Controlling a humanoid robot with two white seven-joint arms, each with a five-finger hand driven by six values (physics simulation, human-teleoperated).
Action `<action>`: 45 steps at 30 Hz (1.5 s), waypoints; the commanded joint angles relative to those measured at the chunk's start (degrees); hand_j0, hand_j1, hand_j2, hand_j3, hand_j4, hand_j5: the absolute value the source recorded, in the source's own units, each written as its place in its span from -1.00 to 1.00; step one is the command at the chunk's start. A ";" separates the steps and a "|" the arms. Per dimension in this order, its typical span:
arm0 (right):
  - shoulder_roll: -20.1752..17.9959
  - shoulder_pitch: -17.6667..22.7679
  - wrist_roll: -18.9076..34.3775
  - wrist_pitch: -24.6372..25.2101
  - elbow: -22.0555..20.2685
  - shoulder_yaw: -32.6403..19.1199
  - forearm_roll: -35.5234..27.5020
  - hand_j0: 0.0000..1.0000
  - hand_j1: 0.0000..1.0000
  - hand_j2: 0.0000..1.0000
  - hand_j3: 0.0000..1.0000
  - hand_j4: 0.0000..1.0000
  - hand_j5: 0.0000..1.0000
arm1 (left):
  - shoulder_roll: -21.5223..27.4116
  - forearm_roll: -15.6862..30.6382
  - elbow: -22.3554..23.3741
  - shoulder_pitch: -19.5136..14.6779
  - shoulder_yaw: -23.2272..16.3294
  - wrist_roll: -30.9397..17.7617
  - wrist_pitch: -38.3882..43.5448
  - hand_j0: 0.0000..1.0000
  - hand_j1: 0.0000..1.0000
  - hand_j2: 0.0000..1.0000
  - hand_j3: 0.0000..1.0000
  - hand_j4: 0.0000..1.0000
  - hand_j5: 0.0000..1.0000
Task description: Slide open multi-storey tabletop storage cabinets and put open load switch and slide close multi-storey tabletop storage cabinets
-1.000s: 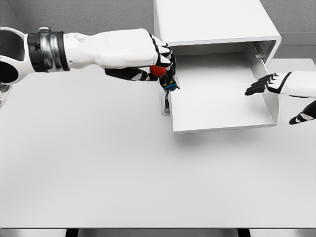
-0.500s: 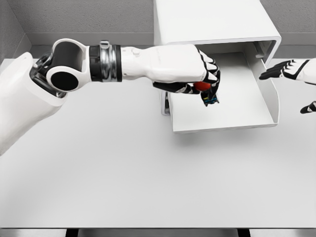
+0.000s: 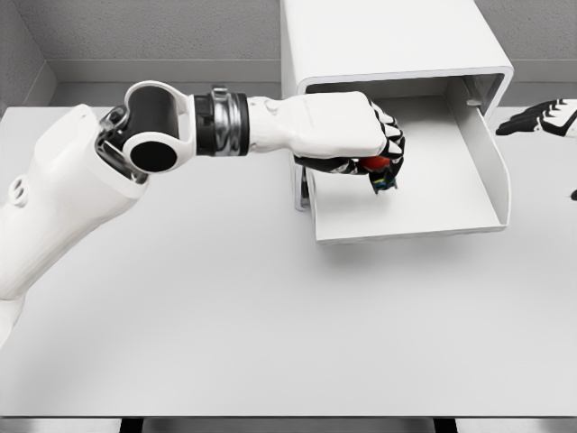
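The left hand (image 3: 365,144), fingers curled around the small red-knobbed load switch (image 3: 377,168), holds it over the pulled-out white drawer tray (image 3: 410,221) of the white tabletop storage cabinet (image 3: 388,41), where a high release could bounce the switch against the tray's wall, while the right hand (image 3: 539,117), fingers extended and empty, hangs beyond the cabinet's right side.

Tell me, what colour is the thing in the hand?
Mostly red, with a bit of blue below; the switch shows in the head view.

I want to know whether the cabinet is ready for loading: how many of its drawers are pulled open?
1: the drawer pulled out below the cabinet top, with the left hand over it. Other storeys may be hidden.
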 commanded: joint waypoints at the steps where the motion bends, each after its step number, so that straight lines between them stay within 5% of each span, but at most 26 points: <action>1: -1.50 0.00 0.08 0.15 0.07 0.36 -0.31 1.00 1.00 1.00 1.00 1.00 1.00 | -0.18 -0.45 0.02 -0.09 0.07 0.04 0.11 -0.07 -0.07 -0.07 -0.07 -0.07 -0.07; 3: -2.03 0.71 0.16 0.15 0.07 0.45 -0.31 1.00 1.00 1.00 1.00 1.00 1.00 | -0.18 -0.36 -0.07 -0.09 0.07 0.04 0.20 -0.03 -0.03 -0.03 -0.03 -0.03 -0.03; 7: -1.94 0.80 0.43 0.15 0.07 0.37 -0.22 1.00 1.00 1.00 1.00 1.00 1.00 | -0.18 -0.36 -0.15 0.00 0.42 0.04 0.55 0.54 0.54 0.54 0.54 0.54 0.54; 21: -1.85 0.80 0.17 0.15 -0.02 -0.07 1.10 1.00 1.00 1.00 1.00 1.00 1.00 | -0.18 0.26 -0.68 0.00 0.78 0.04 0.20 0.61 0.61 0.61 0.61 0.61 0.61; 29: -1.85 0.80 -0.01 0.15 -0.19 -0.16 1.10 1.00 1.00 1.00 1.00 1.00 1.00 | 0.26 1.66 -2.97 -0.35 1.04 0.04 0.03 0.97 0.97 0.97 0.97 0.97 0.97; 32: -1.15 0.80 -0.01 0.15 -0.19 -0.07 1.10 1.00 1.00 1.00 1.00 1.00 1.00 | 2.72 6.84 -6.22 -0.35 2.45 0.04 0.20 1.00 1.00 1.00 1.00 1.00 1.00; 36: -0.53 0.88 -0.01 0.15 -0.54 0.19 1.10 1.00 1.00 1.00 1.00 1.00 1.00 | 9.49 19.67 -8.59 -1.41 2.71 0.04 0.29 1.00 1.00 1.00 1.00 1.00 1.00; 41: -0.53 2.55 -4.14 0.15 -1.42 0.19 1.01 1.00 1.00 1.00 1.00 1.00 1.00 | 25.66 36.99 -8.68 -0.09 1.83 0.04 -3.40 1.00 1.00 1.00 1.00 1.00 1.00; 45: -0.80 2.55 -5.19 0.15 -1.95 0.10 1.01 1.00 1.00 1.00 1.00 1.00 1.00 | 32.95 38.93 -8.68 4.04 1.83 0.04 -4.54 1.00 1.00 1.00 1.00 1.00 1.00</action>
